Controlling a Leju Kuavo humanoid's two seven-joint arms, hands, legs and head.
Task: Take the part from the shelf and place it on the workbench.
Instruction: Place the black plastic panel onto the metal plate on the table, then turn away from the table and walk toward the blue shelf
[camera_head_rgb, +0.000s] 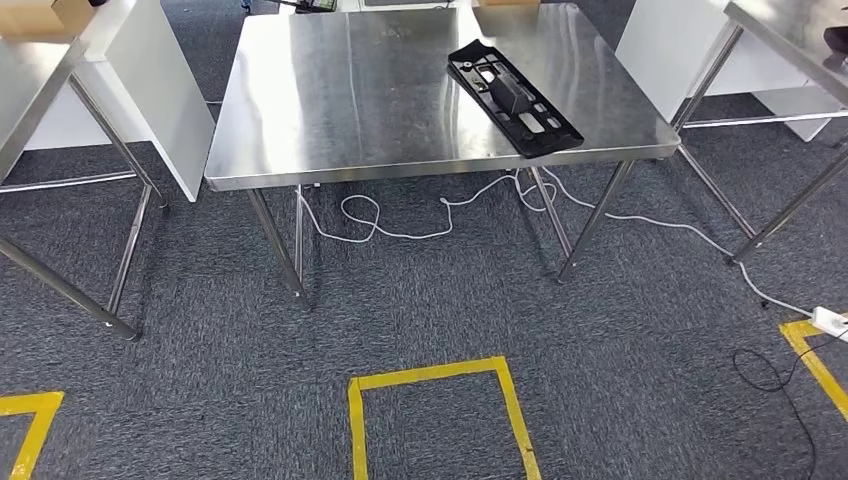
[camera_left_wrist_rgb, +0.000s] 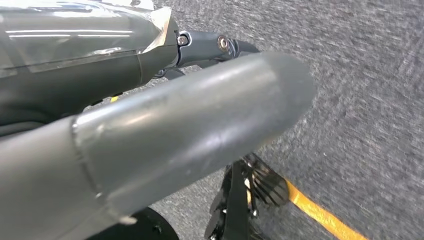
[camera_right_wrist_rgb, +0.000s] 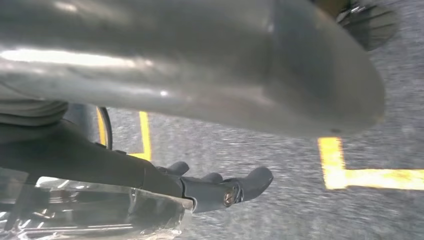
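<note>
Now, black part (camera_head_rgb: 514, 97) flat on steel workbench (camera_head_rgb: 330, 110), near right edge

We count one black part (camera_head_rgb: 514, 97) lying on one steel desk (camera_head_rgb: 330, 110). We see two more steel desks, one at the left (camera_head_rgb: 30, 90) and one at the right (camera_head_rgb: 790, 40). One white cable (camera_head_rgb: 400, 225) trails on the carpet, where we count three yellow tape outlines (camera_head_rgb: 440, 385).
</note>
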